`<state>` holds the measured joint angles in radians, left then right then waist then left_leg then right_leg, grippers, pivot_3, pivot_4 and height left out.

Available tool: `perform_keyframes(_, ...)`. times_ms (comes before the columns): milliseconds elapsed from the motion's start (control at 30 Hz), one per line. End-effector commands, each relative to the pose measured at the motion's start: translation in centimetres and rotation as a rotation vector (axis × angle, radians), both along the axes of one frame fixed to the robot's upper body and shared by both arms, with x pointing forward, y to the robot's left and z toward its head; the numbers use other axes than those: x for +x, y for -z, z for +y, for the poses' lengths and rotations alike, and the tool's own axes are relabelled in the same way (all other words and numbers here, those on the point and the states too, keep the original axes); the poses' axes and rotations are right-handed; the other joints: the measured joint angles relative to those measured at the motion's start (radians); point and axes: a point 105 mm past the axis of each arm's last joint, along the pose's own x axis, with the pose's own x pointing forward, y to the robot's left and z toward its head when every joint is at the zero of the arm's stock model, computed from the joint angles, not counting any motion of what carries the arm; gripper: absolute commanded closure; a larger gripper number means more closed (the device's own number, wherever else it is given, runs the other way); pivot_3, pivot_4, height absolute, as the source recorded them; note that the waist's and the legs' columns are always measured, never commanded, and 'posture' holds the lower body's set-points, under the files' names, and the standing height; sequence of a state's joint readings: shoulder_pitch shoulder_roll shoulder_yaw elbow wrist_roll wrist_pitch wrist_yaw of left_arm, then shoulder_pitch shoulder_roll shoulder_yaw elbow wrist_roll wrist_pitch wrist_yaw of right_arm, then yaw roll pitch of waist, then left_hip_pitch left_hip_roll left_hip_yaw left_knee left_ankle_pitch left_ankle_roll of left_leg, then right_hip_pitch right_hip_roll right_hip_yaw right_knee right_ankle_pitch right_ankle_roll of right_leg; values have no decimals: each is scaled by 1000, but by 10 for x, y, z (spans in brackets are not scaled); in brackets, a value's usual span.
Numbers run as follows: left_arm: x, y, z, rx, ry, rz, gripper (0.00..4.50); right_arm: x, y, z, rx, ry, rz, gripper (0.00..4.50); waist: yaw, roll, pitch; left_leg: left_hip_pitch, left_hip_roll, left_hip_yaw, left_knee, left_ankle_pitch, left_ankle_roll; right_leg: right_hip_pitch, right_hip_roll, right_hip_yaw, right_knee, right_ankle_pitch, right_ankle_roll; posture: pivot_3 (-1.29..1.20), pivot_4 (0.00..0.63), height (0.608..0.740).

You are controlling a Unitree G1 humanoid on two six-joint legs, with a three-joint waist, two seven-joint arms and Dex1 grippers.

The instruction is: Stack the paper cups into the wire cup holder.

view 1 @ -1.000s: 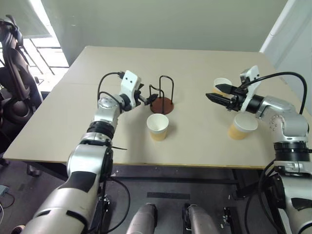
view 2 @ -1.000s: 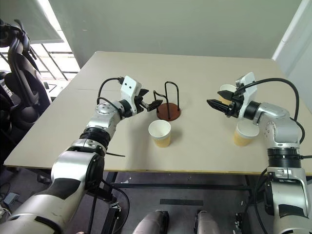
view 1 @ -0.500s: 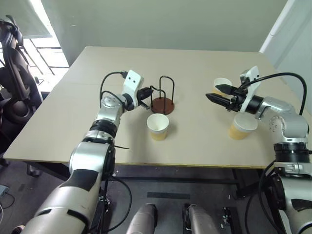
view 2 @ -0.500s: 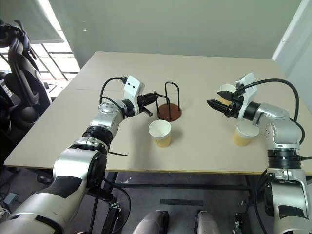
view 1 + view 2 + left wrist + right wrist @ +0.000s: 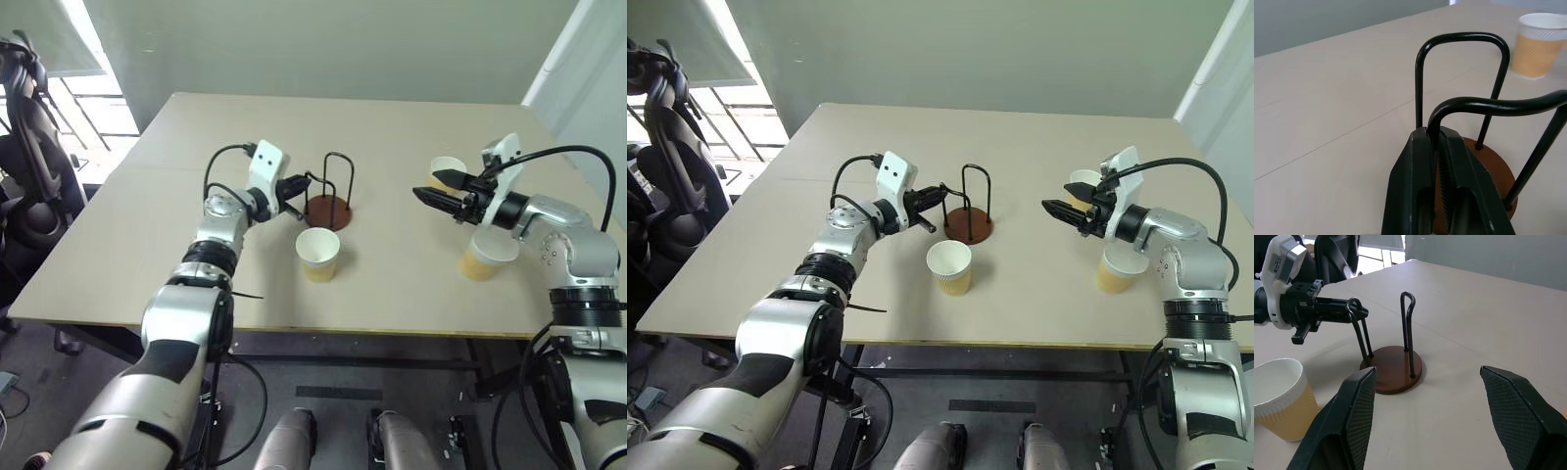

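The wire cup holder [image 5: 326,209], a rust-brown disc with two black wire loops, stands mid-table. My left gripper [image 5: 302,182] is shut on the top of its nearer loop [image 5: 1484,105], reaching level from the left. One paper cup [image 5: 317,253] stands upright just in front of the holder. Another paper cup [image 5: 487,253] stands at the right, below my right forearm. A third paper cup [image 5: 446,170] sits just behind my right gripper [image 5: 428,186], which hovers open and empty, pointing left toward the holder.
The tan table [image 5: 147,235] has its front edge close below the cups. A black chair [image 5: 24,147] stands off the table's left side by a bright window. A pale wall panel [image 5: 588,69] rises at the far right corner.
My left gripper, open beside the holder a second ago, has shut on the holder's nearer wire loop. The right arm and the cups have stayed put.
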<state>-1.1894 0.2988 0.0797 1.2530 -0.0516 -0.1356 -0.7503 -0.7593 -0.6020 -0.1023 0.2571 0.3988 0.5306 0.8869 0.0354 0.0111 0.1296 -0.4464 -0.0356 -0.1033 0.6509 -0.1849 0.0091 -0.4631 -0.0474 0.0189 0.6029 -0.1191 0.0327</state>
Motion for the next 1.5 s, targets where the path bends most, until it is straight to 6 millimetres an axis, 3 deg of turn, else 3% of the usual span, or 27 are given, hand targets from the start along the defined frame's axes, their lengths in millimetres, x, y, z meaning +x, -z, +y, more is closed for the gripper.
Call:
perform_keyframes(33, -1, -47, -24, -67, 85, -114, 4473, -6, -20, 0, 21, -9, -73, 1094, 1, 0, 0, -1, 0, 0, 0, 0, 0, 0, 0, 0, 0, 0, 0, 0, 150, 740)
perform_keyframes(200, -9, -59, -58, -71, 203, -132, 4473, -7, -22, 0, 20, -10, -78, 1094, 1, 0, 0, -6, 0, 0, 7, -3, 3, -1, 0, 0, -3, 2, 3, 0, 150, 740)
perform_keyframes(433, -25, -50, -91, -22, 373, -108, 4473, -10, -31, -21, -18, 36, -97, 1094, 3, 0, 0, -9, -2, 3, 15, -7, 9, -1, -1, 5, -6, 5, 10, 0, 150, 740)
perform_keyframes(633, -31, -39, -95, 22, 432, -90, 4473, -28, -40, -40, -111, -15, -70, 1094, 3, 0, 0, -10, -4, 6, 15, -9, 12, -1, -3, 6, -9, 7, 13, 0, 150, 740)
perform_keyframes(933, -42, -33, -106, 23, 522, -63, 4473, -55, -37, -46, -260, -134, 11, 1094, 4, 0, 0, -10, -4, 9, 16, -9, 15, 0, -4, 8, -10, 7, 19, 0, 150, 740)
perform_keyframes(1200, -54, -29, -118, 40, 624, -34, 4473, -62, -33, -52, -310, -144, 39, 1094, 5, 0, 0, -10, -5, 11, 17, -8, 18, 1, -4, 10, -10, 8, 24, 0, 150, 740)
perform_keyframes(1500, -70, -9, -122, 133, 751, 27, 4473, -64, -37, -65, -338, -110, 42, 1094, 3, 0, 0, -10, -5, 12, 18, -7, 20, 1, -5, 10, -11, 9, 27, 0, 150, 740)
